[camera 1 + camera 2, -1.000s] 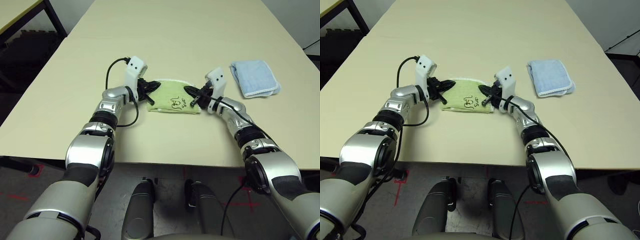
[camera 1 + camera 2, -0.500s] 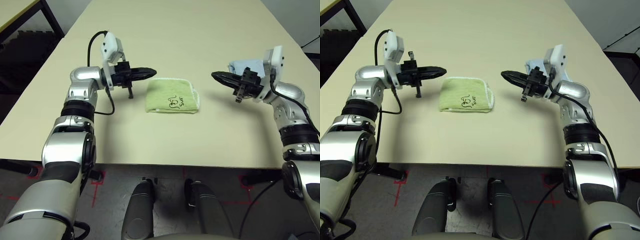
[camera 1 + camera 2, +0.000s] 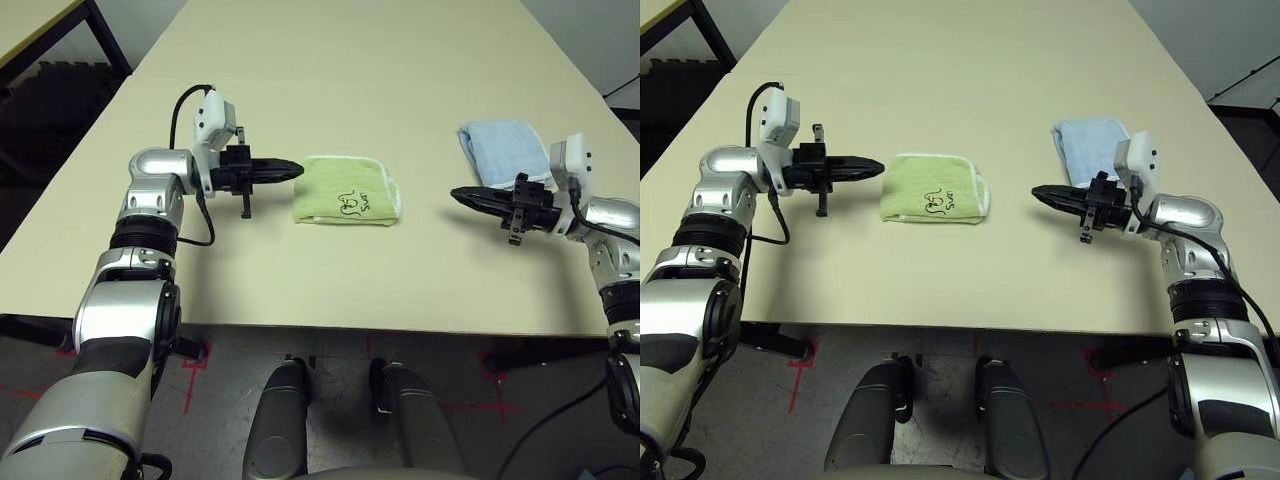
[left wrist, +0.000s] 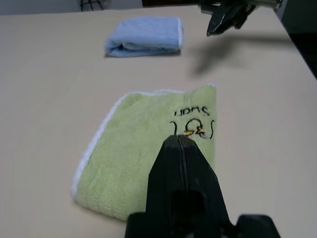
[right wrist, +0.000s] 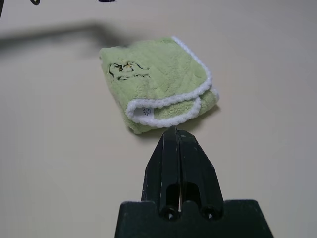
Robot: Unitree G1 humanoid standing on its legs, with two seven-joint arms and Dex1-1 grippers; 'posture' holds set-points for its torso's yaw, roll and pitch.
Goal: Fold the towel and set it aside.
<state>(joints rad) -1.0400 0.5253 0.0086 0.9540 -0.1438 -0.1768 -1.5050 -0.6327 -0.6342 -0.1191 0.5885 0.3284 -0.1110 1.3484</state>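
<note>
The towel (image 3: pixel 347 190) lies folded into a small light green rectangle near the middle of the table, its dark embroidered motif facing up and its white-edged layers toward my right side (image 5: pixel 166 106). My left gripper (image 3: pixel 295 169) hovers just left of the towel, shut, empty, and pointing at it. The right gripper (image 3: pixel 458 195) is also shut and empty, and it points at the towel from a short gap to its right. Neither gripper touches the towel, which lies just beyond the fingertips in the wrist views (image 4: pixel 143 148).
A folded light blue cloth (image 3: pixel 505 150) lies on the table to the right, behind my right gripper. The beige table (image 3: pixel 330 70) stretches far beyond the towel. Dark floor and another table's edge (image 3: pixel 40 25) lie off to the left.
A second ago both grippers were at the towel's ends; they have since pulled outward and apart. The right one has moved furthest right. The folded towel stays put.
</note>
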